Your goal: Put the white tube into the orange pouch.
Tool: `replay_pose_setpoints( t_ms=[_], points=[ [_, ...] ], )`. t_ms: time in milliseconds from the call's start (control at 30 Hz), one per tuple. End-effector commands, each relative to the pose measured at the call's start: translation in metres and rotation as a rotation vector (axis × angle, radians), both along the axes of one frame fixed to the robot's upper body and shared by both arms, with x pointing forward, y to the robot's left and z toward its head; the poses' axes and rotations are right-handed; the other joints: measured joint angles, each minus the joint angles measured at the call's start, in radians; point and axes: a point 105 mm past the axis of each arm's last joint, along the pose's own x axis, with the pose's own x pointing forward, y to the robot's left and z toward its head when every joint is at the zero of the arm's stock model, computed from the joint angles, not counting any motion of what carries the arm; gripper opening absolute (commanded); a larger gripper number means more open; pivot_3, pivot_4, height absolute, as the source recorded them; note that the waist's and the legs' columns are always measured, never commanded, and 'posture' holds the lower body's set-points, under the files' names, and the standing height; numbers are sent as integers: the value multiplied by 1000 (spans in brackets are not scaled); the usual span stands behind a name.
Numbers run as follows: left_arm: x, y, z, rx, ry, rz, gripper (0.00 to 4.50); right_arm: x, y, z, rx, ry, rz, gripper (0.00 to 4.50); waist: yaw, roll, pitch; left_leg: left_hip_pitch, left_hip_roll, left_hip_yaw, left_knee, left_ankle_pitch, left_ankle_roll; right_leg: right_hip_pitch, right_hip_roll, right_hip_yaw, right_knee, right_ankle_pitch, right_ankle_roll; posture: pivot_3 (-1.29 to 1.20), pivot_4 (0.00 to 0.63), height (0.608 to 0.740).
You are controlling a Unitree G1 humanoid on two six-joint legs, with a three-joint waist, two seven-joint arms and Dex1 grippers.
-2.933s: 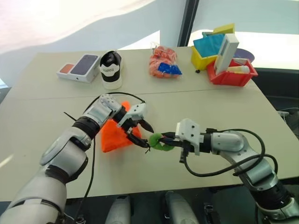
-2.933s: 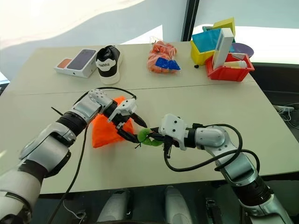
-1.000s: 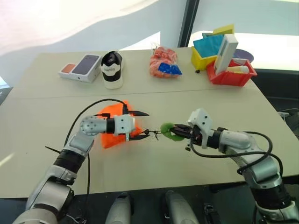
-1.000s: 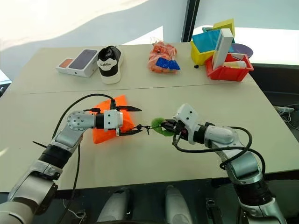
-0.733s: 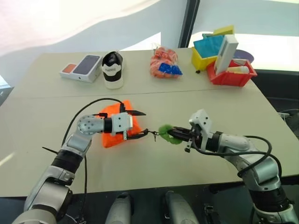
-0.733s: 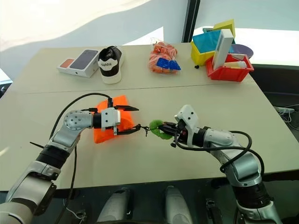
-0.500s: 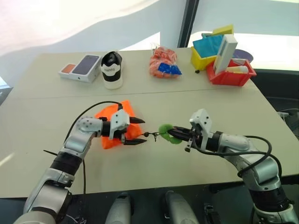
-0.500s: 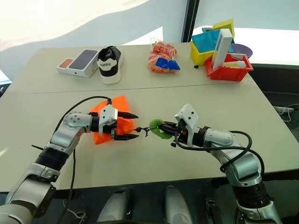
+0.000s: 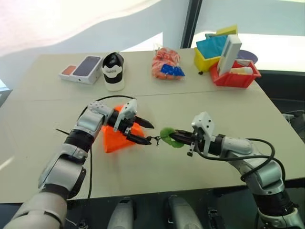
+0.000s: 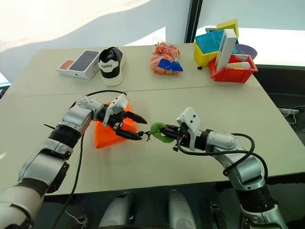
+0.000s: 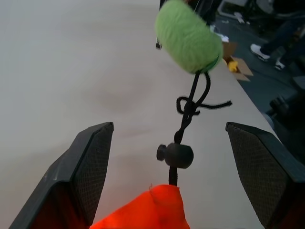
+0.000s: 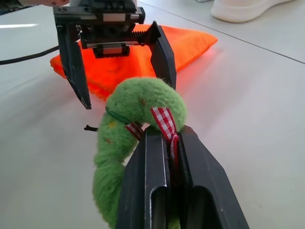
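The orange pouch (image 9: pixel 116 137) lies on the table near its middle. Its black cord runs right to a green fuzzy loop (image 9: pixel 167 137). My right gripper (image 9: pixel 177 139) is shut on that loop (image 12: pixel 138 105), pinching its checked ribbon, and holds the cord taut. My left gripper (image 9: pixel 144 133) stands open at the pouch's mouth, one finger on each side of the cord. The cord's black stopper (image 11: pixel 175 155) sits between the fingers, just beyond the orange fabric (image 11: pixel 147 212). The white tube (image 9: pixel 242 70) lies in the red bin at the far right.
Along the far edge stand a phone box (image 9: pixel 81 69), a black and white shoe (image 9: pixel 113 70), an orange net bag (image 9: pixel 167 63), a yellow bin (image 9: pixel 209 52) and the red bin (image 9: pixel 236 78) holding a tall white box (image 9: pixel 229 53).
My left wrist has rolled and its arm has swung in, so the open fingers now point down and to the right over the pouch's mouth. The right gripper has turned and shifted a little with the loop.
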Motion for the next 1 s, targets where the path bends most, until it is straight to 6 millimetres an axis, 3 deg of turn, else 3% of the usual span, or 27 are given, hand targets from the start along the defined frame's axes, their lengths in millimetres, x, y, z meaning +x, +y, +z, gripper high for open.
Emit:
replay_pose_setpoints(
  t_ms=[33, 433, 533, 733, 1000],
  points=[
    [-1, -5, -1, 52, 17, -49, 4020, -3, 5, 11, 10, -54, 20, 64, 2, 0, 0, 0, 0, 0, 0, 0, 0, 0, 0, 0, 0, 0, 0, 0, 150, 740],
    [5, -13, -3, 96, -14, -96, 4020, -7, 9, 11, 6, -66, 25, 64, 3, 0, 0, -1, 0, 0, 0, 0, 0, 0, 0, 0, 0, 0, 0, 0, 150, 740],
    [5, -12, -2, 90, -11, -93, 3179, -7, 9, 12, 4, -68, 24, 0, 4, 0, 0, -1, 0, 0, 0, 0, 0, 0, 0, 0, 0, 0, 0, 0, 150, 740],
    [4, -6, -2, 101, -8, -89, 230, -5, 9, 12, -1, -74, 26, 0, 2, 0, 0, -1, 0, 0, 0, 0, 0, -1, 0, 0, 0, 0, 0, 0, 150, 740],
    [4, 11, -10, 150, -94, -92, 227, 9, -1, 20, -6, -127, -55, 0, 3, 0, 0, -1, 0, 0, 0, 0, 0, -1, 0, 0, 0, 0, 0, 0, 150, 740]
  ],
)
